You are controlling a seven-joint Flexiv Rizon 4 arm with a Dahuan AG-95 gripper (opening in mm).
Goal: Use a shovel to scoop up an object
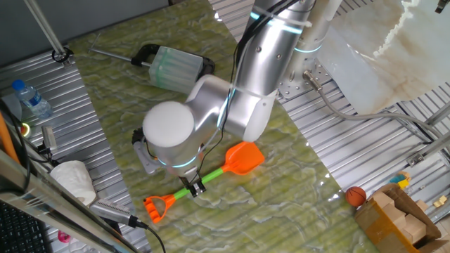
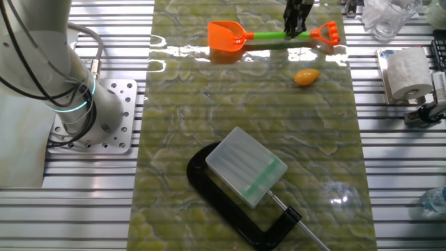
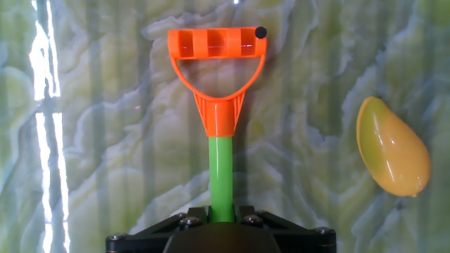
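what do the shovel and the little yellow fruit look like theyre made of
Shovel: most likely moulded plastic, flat bright orange and green with a ribbed handle end. Fruit: probably smooth glossy plastic too, given its green-patched yellow-orange surface and soft highlights, though hard rubber can't be ruled out.

Desk [image 2: 209, 139] topped with green marbled mat. Black C-clamp [image 2: 230, 206] lying flat near one end, translucent ribbed box [image 2: 245, 166] resting across it. Off the mat: water bottle [image 1: 31, 98], paper roll [image 2: 406, 72], small orange-brown ball [image 1: 356, 195], cardboard box [image 1: 397, 216] on the ribbed metal surface.
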